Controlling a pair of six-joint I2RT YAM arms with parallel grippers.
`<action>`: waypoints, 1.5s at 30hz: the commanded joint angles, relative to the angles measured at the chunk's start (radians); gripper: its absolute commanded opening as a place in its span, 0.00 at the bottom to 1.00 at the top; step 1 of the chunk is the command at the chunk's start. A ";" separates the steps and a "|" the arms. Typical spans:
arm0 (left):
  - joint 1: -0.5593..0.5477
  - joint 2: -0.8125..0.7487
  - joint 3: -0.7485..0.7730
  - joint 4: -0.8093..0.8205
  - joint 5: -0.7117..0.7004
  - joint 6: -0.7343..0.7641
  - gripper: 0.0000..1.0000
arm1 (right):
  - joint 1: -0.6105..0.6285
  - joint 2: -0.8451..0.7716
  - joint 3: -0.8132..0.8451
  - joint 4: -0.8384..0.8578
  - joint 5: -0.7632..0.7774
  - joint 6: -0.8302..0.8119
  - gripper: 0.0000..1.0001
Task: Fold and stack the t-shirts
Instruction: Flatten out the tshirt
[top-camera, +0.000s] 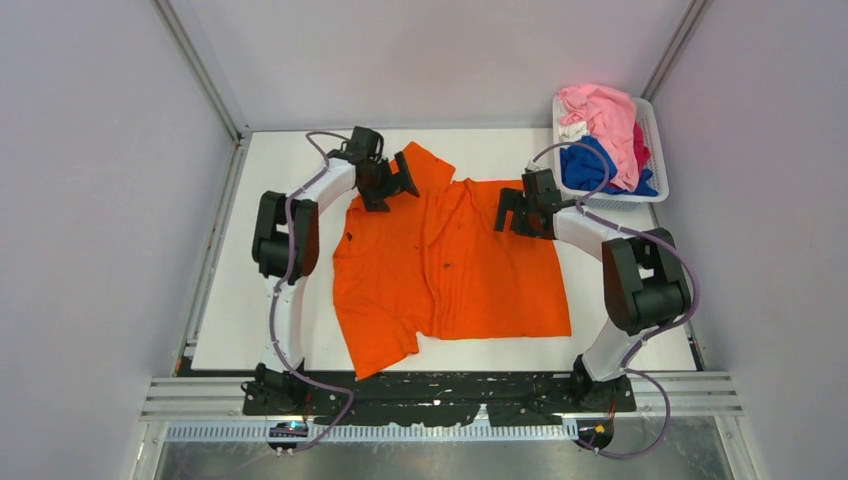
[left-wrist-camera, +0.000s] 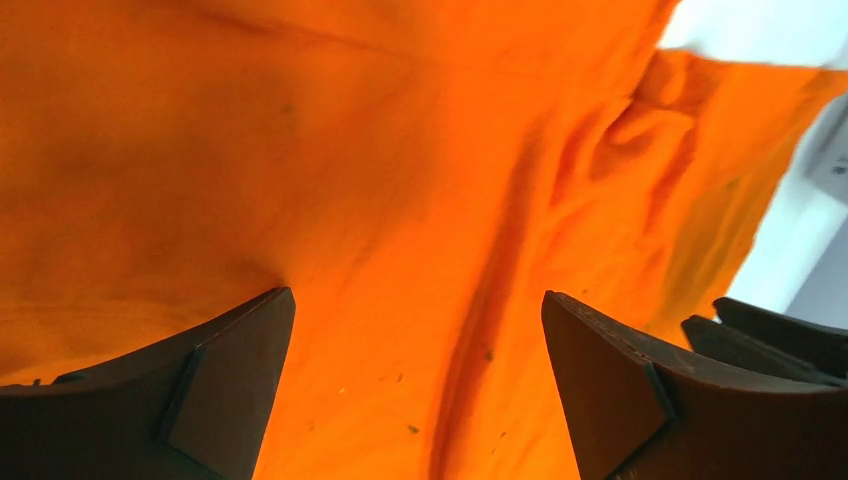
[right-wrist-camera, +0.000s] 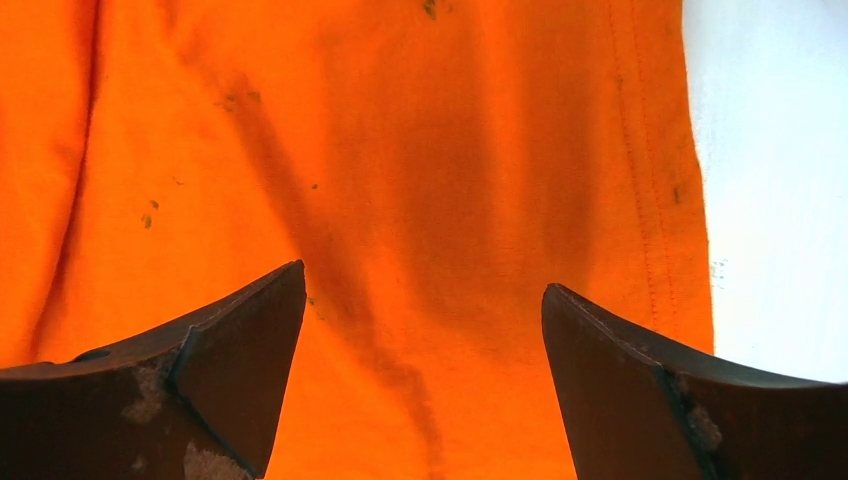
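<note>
On the left, the left fingers (top-camera: 398, 180) hang spread wide with nothing between them, just above the far sleeve and shoulder of the orange shirt (top-camera: 450, 270). The shirt lies opened out across the middle of the white counter (top-camera: 240, 320), mostly flat. A few soft ridges run through its centre, and its near sleeve pokes out toward the arm bases. Its hem seems to face right, since a stitched edge shows in the right wrist view beside bare counter. Over that far hem corner the right fingers (top-camera: 510, 212) are spread just as wide and just as empty, close above the cloth. I take this as the start of the first fold: the shirt looks laid out, and both arms are posed over its far edge, ready to take hold. The next move would call for both sets of fingers to drop, pinch only the top layer at sleeve and hem, and carry that edge over evenly so it does not bunch. At the far right, the other shirts (top-camera: 600, 125) wait heaped in a white basket (top-camera: 652, 115).
</note>
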 joint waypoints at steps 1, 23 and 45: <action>0.034 -0.020 -0.029 -0.114 -0.029 0.061 0.99 | -0.018 0.018 0.015 0.048 -0.034 0.039 0.96; 0.219 -0.055 -0.076 -0.111 -0.044 0.044 0.99 | -0.117 -0.017 -0.101 0.033 -0.077 0.132 0.95; -0.053 -0.829 -0.638 -0.131 -0.397 0.038 0.99 | -0.123 -0.599 -0.313 0.021 0.077 0.168 0.95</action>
